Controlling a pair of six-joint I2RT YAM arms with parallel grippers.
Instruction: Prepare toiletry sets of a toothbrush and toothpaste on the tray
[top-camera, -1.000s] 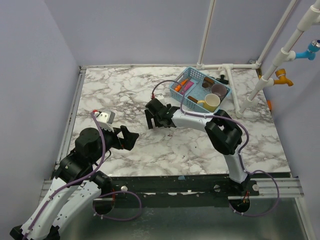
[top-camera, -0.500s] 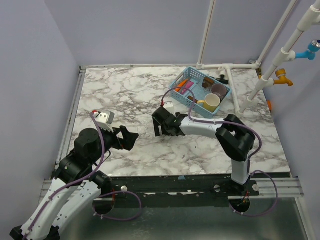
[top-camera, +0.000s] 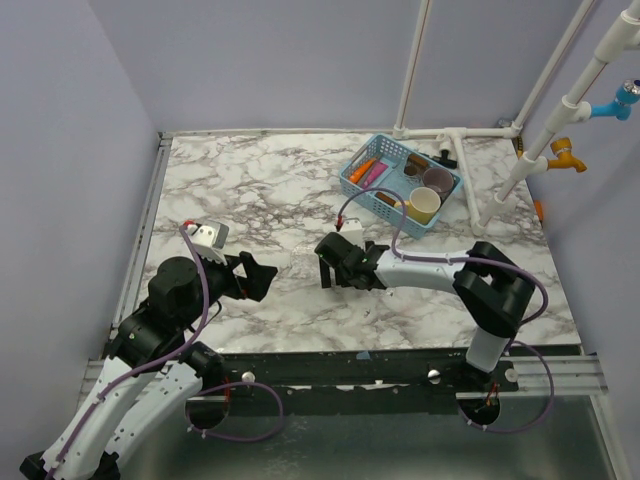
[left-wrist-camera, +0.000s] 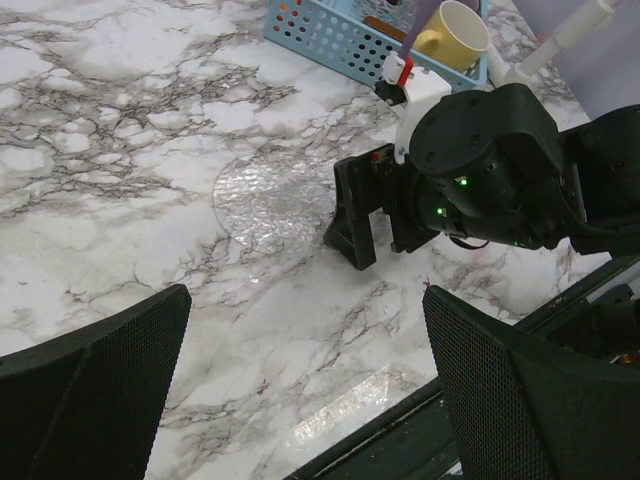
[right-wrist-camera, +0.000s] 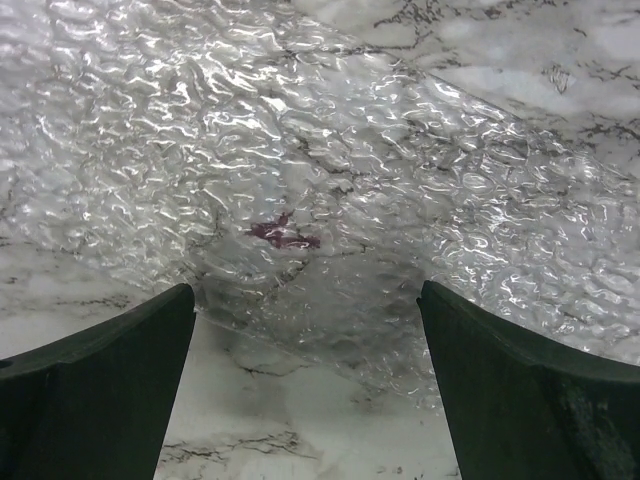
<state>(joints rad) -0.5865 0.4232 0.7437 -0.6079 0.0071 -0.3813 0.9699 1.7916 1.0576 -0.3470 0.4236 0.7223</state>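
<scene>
Lying just ahead of wide-open right tool (right-wrist-camera: 305, 300): clear bubble wrap (right-wrist-camera: 330, 140).

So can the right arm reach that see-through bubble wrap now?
Probably yes. The right end effector is open and low, right at the edge of the clear bubble wrap, and nothing sits between them.

Your left gripper (left-wrist-camera: 305, 310) hangs over the marble table (left-wrist-camera: 120, 130), its mesh-faced fingers spread wide at the frame's lower corners. Ahead of you, the right gripper (left-wrist-camera: 380, 215) stands with parted fingers at the edge of a clear, dimpled sheet of bubble wrap. Beyond sits a blue basket (left-wrist-camera: 330, 40) holding a yellow cup (left-wrist-camera: 452, 35).
</scene>
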